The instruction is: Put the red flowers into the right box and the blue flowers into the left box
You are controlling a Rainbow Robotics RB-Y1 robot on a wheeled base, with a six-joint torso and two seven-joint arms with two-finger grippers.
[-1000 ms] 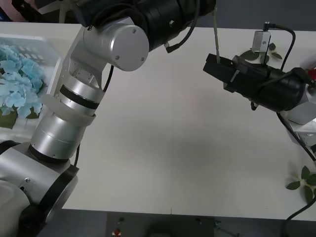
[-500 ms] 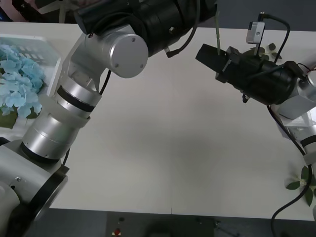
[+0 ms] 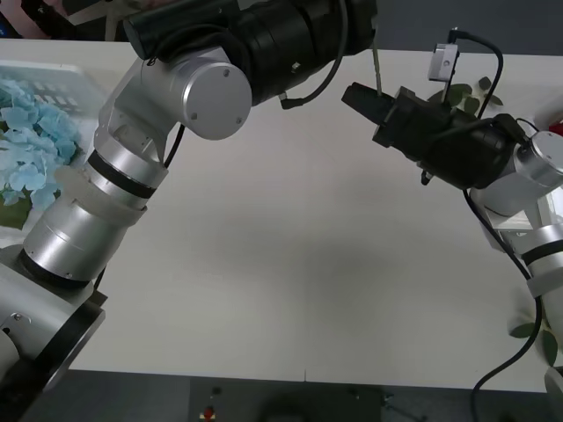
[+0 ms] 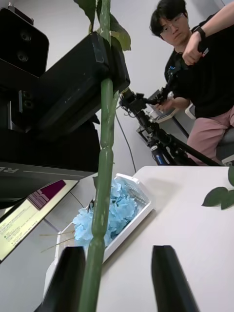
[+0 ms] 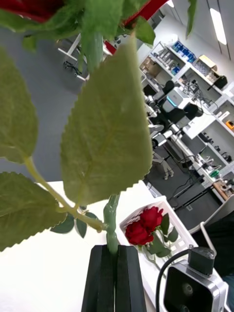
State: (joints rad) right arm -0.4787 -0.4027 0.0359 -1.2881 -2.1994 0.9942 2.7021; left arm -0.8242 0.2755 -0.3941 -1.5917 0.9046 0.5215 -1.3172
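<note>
Front view: left gripper point(image 5: 116, 273) clamps rose stem point(image 5: 111, 226), raised.

right tool point(image 3: 359, 95) has moved up the bench toward the left arm, its arm now more tilted, left tool point(image 5: 115, 253) and green stem point(image 3: 376, 66) shifted a little left

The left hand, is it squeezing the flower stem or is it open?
Squeezing. The left hand is shut on the red flower's green stem.
</note>
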